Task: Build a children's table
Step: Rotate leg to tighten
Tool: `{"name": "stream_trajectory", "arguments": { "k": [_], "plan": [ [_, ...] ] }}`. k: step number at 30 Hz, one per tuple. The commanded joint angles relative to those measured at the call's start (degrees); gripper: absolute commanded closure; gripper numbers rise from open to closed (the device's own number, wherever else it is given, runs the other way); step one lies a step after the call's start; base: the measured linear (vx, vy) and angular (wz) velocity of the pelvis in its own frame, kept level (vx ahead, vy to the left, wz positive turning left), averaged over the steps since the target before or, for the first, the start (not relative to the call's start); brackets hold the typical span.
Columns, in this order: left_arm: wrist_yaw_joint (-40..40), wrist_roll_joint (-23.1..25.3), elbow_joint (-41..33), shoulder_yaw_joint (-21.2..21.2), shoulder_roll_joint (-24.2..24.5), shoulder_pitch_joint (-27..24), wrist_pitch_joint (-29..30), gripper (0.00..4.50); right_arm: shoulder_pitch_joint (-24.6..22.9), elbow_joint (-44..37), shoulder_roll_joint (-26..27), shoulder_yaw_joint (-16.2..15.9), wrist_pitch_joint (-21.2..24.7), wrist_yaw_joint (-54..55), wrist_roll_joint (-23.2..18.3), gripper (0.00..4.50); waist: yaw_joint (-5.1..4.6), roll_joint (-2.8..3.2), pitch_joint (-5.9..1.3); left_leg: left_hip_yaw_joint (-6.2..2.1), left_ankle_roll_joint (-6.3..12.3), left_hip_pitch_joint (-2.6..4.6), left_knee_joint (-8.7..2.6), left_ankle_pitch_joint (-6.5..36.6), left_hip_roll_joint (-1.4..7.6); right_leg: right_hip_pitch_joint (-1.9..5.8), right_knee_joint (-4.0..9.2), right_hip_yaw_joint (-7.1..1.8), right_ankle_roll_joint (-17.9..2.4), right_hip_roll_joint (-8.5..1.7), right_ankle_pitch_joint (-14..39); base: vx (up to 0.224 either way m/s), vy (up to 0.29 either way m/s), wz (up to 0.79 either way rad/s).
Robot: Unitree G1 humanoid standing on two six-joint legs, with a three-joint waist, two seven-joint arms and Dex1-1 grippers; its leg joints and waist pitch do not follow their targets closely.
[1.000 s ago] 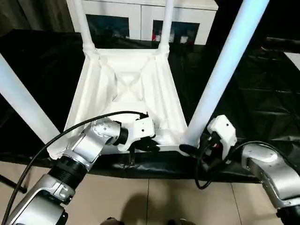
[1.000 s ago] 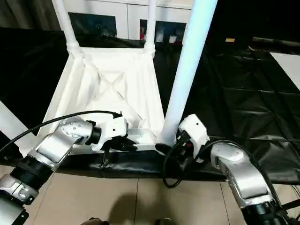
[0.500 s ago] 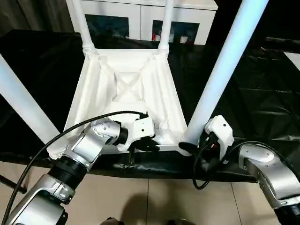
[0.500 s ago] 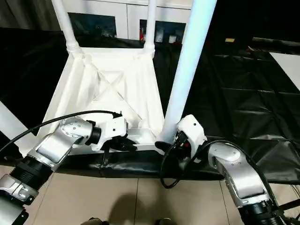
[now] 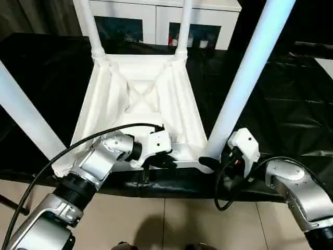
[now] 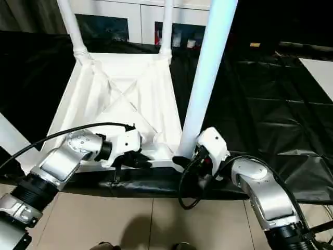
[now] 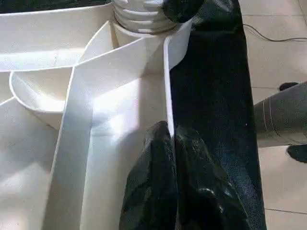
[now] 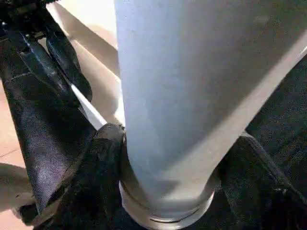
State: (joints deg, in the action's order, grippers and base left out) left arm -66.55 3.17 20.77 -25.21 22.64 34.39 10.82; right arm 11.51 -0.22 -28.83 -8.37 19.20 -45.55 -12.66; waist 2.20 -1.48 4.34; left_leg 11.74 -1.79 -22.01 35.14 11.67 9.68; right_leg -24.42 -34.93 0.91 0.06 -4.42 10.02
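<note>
Right claw (image 8: 163,191) sits at the foot of the near right leg (image 5: 244,83), with one black finger on each side of the tube where it goes into the corner socket (image 8: 165,211). The fingers hug the tube, but I cannot tell if they press it hard. The leg is right between the fingers, and its long line goes up and leans a bit away from the arm, so any turn or push has to go around that line. This is the right arm's job, I think, because it is the arm at that corner. The left claw (image 7: 173,177) has its two fingers pressed together, pinching the thin front rim of the tabletop (image 5: 140,99) just beside that corner. The tabletop lies upside down on the counter (image 5: 291,88), which has a crinkly black sheet over it. It is white, smooth, hard plastic with thin ribs that cross in the middle. Four long round white legs stick up from its corners. Behind it stands a white cabinet (image 5: 156,15) with dark glass doors.
</note>
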Motion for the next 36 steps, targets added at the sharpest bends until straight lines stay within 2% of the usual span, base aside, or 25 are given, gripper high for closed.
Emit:
{"name": "stream_trajectory", "arguments": {
  "k": [1,6,7,9,10,12,13,14,15,16,18,19,20,21,23,24,26,27,28,29,32,34,36],
  "plan": [
    [-1.13,0.77,-1.71,-1.71,-0.16,-0.2,-0.03,4.5,-0.27,1.22,-0.29,-0.73,-0.36,-0.94,0.91,1.96,-0.17,-0.41,-3.67,-1.4,4.73,1.23,-4.33,6.67,3.43,3.07,3.44,-1.93,-15.22,-3.37,5.67,0.0,0.0,0.0],
    [-0.7,0.63,-1.42,-1.4,-0.42,-0.13,0.13,4.5,-0.55,1.85,0.46,-0.13,-0.26,-0.22,0.42,1.96,-0.23,-0.44,-3.69,-1.41,4.58,1.18,-4.33,7.01,3.4,3.14,3.48,-1.93,-15.21,-3.38,6.06,0.0,0.0,0.0],
    [3.63,0.15,1.02,0.59,-3.27,1.05,1.75,4.5,-0.6,5.75,5.19,2.91,-0.67,6.8,0.09,1.96,-0.29,-0.33,-3.75,-1.36,4.47,1.19,-4.32,7.14,3.42,3.13,3.51,-1.98,-15.4,-3.46,6.16,0.0,0.0,0.0],
    [6.91,-0.11,3.36,1.93,-5.57,2.11,2.71,4.5,-0.55,8.18,8.68,4.52,-1.12,12.4,0.53,1.96,-0.59,-0.29,-3.52,-1.45,2.49,1.27,-4.53,10.46,3.22,2.78,4.28,-1.83,-14.65,-3.43,11.79,0.0,0.0,0.0],
    [8.56,-0.12,4.7,2.48,-6.71,2.71,3.09,4.5,-0.47,9.17,10.45,5.16,-1.32,15.33,0.88,1.97,-0.67,-0.23,-3.44,-1.53,1.22,1.57,-4.71,12.03,3.3,2.53,4.59,-1.89,-13.84,-3.43,14.66,0.0,0.0,0.0],
    [12.02,0.36,7.48,3.19,-8.78,3.98,2.96,4.5,0.05,10.62,13.85,5.95,-1.95,20.48,1.48,1.98,-1.03,-0.28,-3.39,-1.75,-0.05,1.33,-5.01,13.85,3.16,2.71,4.78,-1.82,-12.56,-3.3,17.06,0.0,0.0,0.0],
    [14.79,0.57,9.38,3.85,-10.36,4.91,3.18,4.5,0.71,11.8,16.18,6.27,-2.37,23.64,1.79,1.98,-0.97,-0.02,-3.43,-1.84,-0.32,1.5,-5.1,14.34,3.15,2.68,4.91,-1.81,-12.08,-3.34,17.69,0.0,0.0,0.0],
    [17.22,0.83,11.1,4.34,-11.76,5.84,3.45,4.5,1.52,13.09,18.15,6.32,-2.86,26.62,2.46,1.98,-1.21,-0.11,-3.33,-1.77,-0.5,1.47,-5.14,15.15,3.09,2.41,5.04,-1.86,-11.72,-3.26,18.55,0.0,0.0,0.0],
    [18.6,0.97,12.14,4.61,-12.56,6.42,3.63,4.5,2.1,13.94,19.24,6.29,-3.16,28.31,2.9,1.98,-1.4,0.0,-3.31,-1.99,-1.46,1.67,-5.15,17.41,2.96,2.27,5.41,-1.88,-10.85,-3.43,21.63,0.0,0.0,0.0],
    [18.6,0.97,12.14,4.61,-12.56,6.42,3.63,4.5,2.1,13.94,19.24,6.29,-3.16,28.31,2.9,1.99,-1.53,-0.17,-3.26,-2.03,-1.58,1.52,-5.22,17.43,2.91,2.38,5.53,-1.84,-10.44,-3.37,22.2,0.0,0.0,0.0],
    [26.12,1.74,16.72,6.43,-16.44,9.12,5.32,4.5,5.3,18.13,24.91,7.85,-4.13,36.09,4.24,1.99,-1.88,0.04,-3.21,-2.06,-1.7,1.7,-5.26,18.65,2.85,1.99,5.69,-1.87,-10.05,-3.23,22.66,0.0,0.0,0.0],
    [29.81,1.93,18.67,7.48,-17.93,10.24,6.09,4.5,6.72,19.77,26.99,8.47,-4.54,38.56,4.27,1.99,-2.1,0.01,-3.22,-2.06,-1.87,1.62,-5.27,18.67,2.78,1.99,5.71,-1.87,-10.03,-3.25,22.63,0.0,0.0,0.0],
    [29.81,1.93,18.67,7.48,-17.93,10.24,6.09,4.5,6.72,19.77,26.99,8.47,-4.54,38.56,4.27,1.99,-2.1,0.01,-3.22,-2.06,-1.87,1.62,-5.27,18.67,2.78,1.99,5.71,-1.87,-10.03,-3.25,22.63,0.0,0.0,0.0],
    [32.69,2.16,20.79,8.19,-19.15,11.33,6.19,4.5,8.13,21.36,29.06,9.38,-5.25,41.66,4.43,1.99,-2.21,-0.15,-3.26,-2.22,-1.86,1.46,-5.34,18.54,2.76,2.22,5.68,-1.79,-9.73,-3.28,22.74,0.0,0.0,0.0],
    [38.87,2.51,25.34,9.68,-21.2,13.62,5.35,4.5,11.06,24.68,32.41,10.28,-6.29,45.76,4.49,2.02,-2.39,0.09,-3.28,-2.21,-1.68,1.6,-5.32,18.93,2.63,1.94,5.79,-1.76,-9.36,-3.16,22.35,0.0,0.0,0.0],
    [39.92,2.54,26.13,9.92,-21.48,14.05,4.86,4.5,11.61,25.35,32.84,10.19,-6.4,46.06,4.53,2.05,-2.78,-0.12,-3.36,-2.45,-1.43,0.87,-5.53,18.15,2.57,2.68,5.47,-1.66,-9.34,-3.15,20.14,0.0,0.0,0.0],
    [40.59,2.58,26.61,10.08,-21.66,14.33,4.18,4.5,12.13,26.02,32.89,9.77,-6.52,46.31,5.17,2.05,-3.48,-0.08,-3.66,-2.86,-0.99,-0.14,-5.65,15.81,2.55,3.6,4.87,-1.43,-9.57,-3.33,16.88,-0.002,0.007,-0.09],
    [40.24,2.84,26.37,9.81,-21.58,14.46,3.55,4.5,12.45,26.2,32.64,9.24,-7.7,45.34,5.66,2.05,-3.75,0.05,-4.21,-2.94,0.38,-0.15,-5.35,12.93,2.71,3.79,4.8,-1.11,-10.7,-3.57,13.57,0.0,0.0,0.0],
    [40.02,2.93,26.36,9.75,-21.55,14.51,3.35,4.5,12.46,26.12,32.63,9.24,-8.13,45.07,5.77,2.05,-3.66,-0.06,-4.35,-2.73,1.13,0.09,-5.06,11.56,2.68,3.59,4.86,-1.15,-11.46,-3.61,11.49,0.0,0.0,0.0],
    [38.86,3.01,25.71,9.49,-21.22,14.24,2.66,4.5,12.08,25.14,32.48,9.62,-8.33,44.5,5.36,1.89,-3.3,-0.17,-4.45,-2.19,3.07,0.56,-4.46,8.34,2.58,3.27,4.53,-1.45,-13.52,-3.47,5.47,0.06,-0.008,-0.01],
    [33.19,3.43,22.7,7.77,-19.4,12.34,0.48,4.5,10.11,20.55,30.52,9.42,-8.74,42.56,6.37,1.71,-2.38,-0.13,-4.42,-1.69,7.1,0.38,-4.17,2.98,2.56,3.56,3.77,-1.36,-16.02,-3.35,-1.64,0.041,-0.009,0.03],
    [30.94,3.53,21.29,6.88,-18.44,11.33,-0.1,4.5,8.95,17.93,29.38,9.11,-8.76,41.43,6.7,1.41,-1.84,-0.07,-4.37,-1.49,8.3,0.52,-4.13,1.79,2.7,3.47,3.51,-1.36,-16.49,-3.27,-3.21,0.0,0.0,0.0],
    [29.14,3.45,19.87,6.12,-17.41,10.23,-0.23,4.5,7.38,14.57,27.91,8.96,-8.25,40.81,7.03,1.33,-1.63,-0.02,-4.15,-1.33,8.34,0.78,-4.29,3.45,2.87,3.18,3.85,-1.39,-16.73,-3.27,-0.56,0.0,0.0,0.0]
  ]
}}
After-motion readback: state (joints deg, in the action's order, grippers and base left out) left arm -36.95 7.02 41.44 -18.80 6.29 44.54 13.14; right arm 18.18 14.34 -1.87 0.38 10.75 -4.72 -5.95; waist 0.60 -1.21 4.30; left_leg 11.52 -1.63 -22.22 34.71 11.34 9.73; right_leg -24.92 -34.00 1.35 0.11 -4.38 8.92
